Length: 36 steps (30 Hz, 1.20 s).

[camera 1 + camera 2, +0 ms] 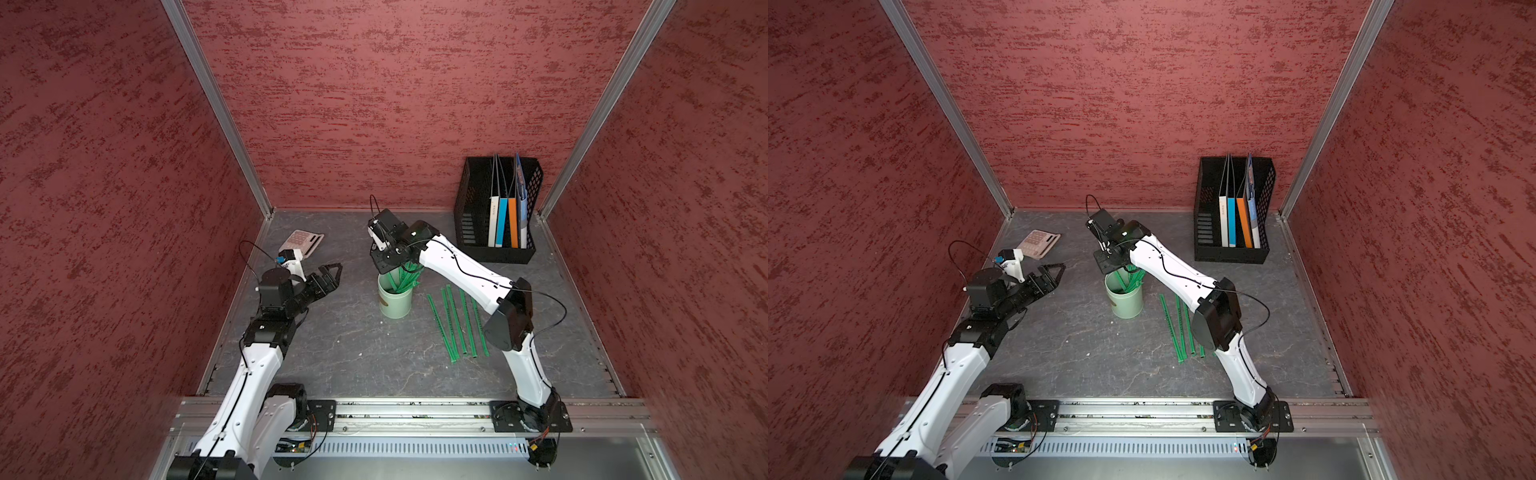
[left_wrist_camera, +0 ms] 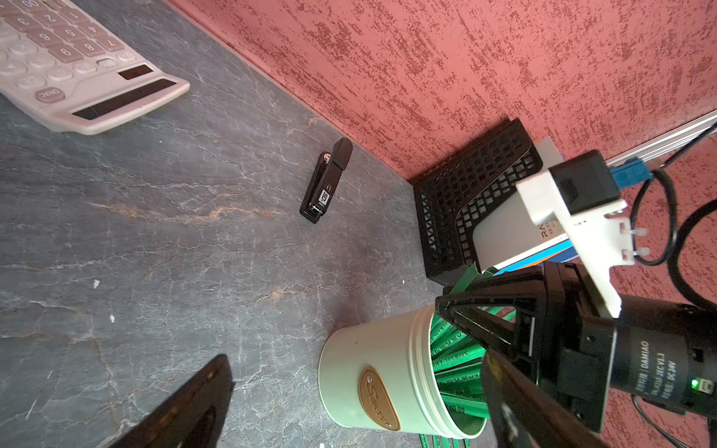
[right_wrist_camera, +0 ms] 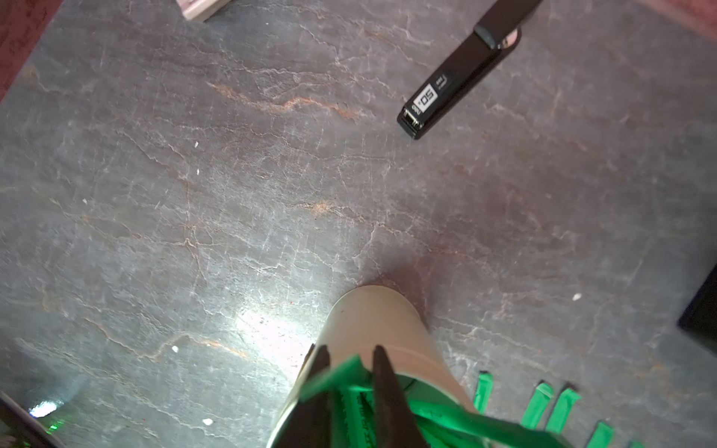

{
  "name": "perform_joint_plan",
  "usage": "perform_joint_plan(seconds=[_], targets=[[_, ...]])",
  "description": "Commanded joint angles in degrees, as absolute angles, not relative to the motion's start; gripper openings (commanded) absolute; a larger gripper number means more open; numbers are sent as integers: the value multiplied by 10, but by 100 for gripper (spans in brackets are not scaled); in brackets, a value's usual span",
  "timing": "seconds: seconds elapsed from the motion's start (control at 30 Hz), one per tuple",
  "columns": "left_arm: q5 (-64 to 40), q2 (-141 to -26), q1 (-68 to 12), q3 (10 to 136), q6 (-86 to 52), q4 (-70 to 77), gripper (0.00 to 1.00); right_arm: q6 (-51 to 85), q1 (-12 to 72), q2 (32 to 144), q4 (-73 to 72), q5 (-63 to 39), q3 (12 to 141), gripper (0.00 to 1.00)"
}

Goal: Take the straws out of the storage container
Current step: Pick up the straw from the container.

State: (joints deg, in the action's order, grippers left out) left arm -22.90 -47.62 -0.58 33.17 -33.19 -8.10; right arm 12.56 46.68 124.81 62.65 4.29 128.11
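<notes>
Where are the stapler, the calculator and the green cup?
stapler [image 2: 326,181], left wrist view, middle of its black body.
calculator [image 1: 305,241], in a top view, on its keypad.
cup [image 1: 395,307], in a top view, on its side wall.

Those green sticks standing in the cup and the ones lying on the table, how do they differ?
The cup sticks stand leaning, bunched inside the mint cup; the table sticks lie flat, side by side, about five. The right gripper pinches one of the cup sticks; the table sticks lie untouched. Both are the same bright green, long and thin.
</notes>
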Motion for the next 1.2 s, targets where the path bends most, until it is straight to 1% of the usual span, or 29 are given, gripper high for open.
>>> perform_joint_plan(seconds=[0.0,0.3,0.97,1.17], targets=[[-237,-474,0,322,-337,-71,100,123,465,1236,635,48,1295,10],[-243,-478,0,319,-345,-59,100,119,465,1190,631,44,1293,5],[-243,-467,0,310,-353,-56,100,107,465,1129,605,81,1290,3],[-245,-470,0,308,-356,-51,100,98,465,1094,589,97,1289,3]])
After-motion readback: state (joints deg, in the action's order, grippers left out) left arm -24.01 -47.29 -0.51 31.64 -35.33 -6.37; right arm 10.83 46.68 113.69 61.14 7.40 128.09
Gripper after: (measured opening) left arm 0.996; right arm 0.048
